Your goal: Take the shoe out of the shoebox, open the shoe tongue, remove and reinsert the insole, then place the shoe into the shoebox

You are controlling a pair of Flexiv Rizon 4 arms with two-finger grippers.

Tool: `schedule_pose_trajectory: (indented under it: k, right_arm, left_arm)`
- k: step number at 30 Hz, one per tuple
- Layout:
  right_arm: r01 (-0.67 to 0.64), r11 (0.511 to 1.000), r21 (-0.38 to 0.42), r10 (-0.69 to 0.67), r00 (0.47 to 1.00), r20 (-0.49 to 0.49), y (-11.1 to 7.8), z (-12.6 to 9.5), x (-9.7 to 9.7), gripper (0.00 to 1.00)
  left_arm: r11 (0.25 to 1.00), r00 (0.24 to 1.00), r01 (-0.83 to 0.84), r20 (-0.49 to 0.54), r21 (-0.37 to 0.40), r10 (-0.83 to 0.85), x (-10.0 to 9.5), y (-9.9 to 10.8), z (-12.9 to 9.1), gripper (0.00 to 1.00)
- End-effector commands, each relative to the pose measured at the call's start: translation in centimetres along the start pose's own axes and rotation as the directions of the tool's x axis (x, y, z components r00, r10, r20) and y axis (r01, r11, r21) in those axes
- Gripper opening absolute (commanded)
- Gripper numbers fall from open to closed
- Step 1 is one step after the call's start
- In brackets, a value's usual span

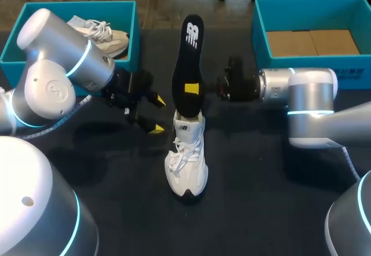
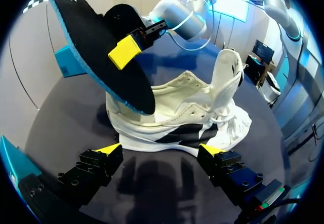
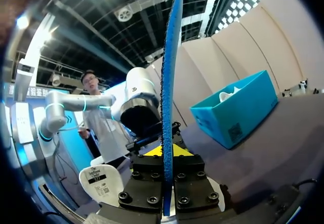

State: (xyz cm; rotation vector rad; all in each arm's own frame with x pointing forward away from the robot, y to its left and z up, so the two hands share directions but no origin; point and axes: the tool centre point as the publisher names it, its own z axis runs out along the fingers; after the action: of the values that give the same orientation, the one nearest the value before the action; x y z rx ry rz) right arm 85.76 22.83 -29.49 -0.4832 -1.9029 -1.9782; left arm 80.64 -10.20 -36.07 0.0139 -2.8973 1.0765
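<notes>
A white shoe (image 1: 185, 162) stands on the dark table, its tongue (image 2: 227, 72) pulled up. The black insole (image 1: 186, 59) with a blue rim rises steeply, its lower end at the shoe's opening. My right gripper (image 1: 193, 88) is shut on the insole about halfway up; the right wrist view shows the insole (image 3: 169, 82) edge-on between the gripper's (image 3: 164, 150) yellow tips. My left gripper (image 1: 156, 114) hangs open just left of the shoe, holding nothing. From the left wrist, the shoe (image 2: 187, 117) and insole (image 2: 101, 57) lie ahead of the open left gripper (image 2: 161, 149).
A teal shoebox (image 1: 11, 50) at the back left holds another white shoe (image 1: 101, 33). A second teal box (image 1: 261, 36) at the back right has brown cardboard inside. The right wrist view also shows the left teal box (image 3: 238, 112).
</notes>
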Motion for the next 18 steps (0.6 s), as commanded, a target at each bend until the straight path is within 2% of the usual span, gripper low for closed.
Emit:
schedule_pose_trajectory:
  k: [1, 18]
  right_arm:
    - [0.005, 1.0, 0.013, -0.005, 1.0, -0.018, -0.4, 0.4, -0.5, 0.0]
    - [-0.034, 0.999, 0.017, 0.034, 0.999, -0.014, -2.6, 0.7, 0.1, 0.0]
  left_arm:
    - [1.0, 1.0, 0.002, -0.003, -0.006, -0.002, -0.2, -0.1, 0.1, 1.0]
    - [1.0, 1.0, 0.005, 0.008, -0.022, -0.005, -0.4, 0.5, -0.4, 1.0]
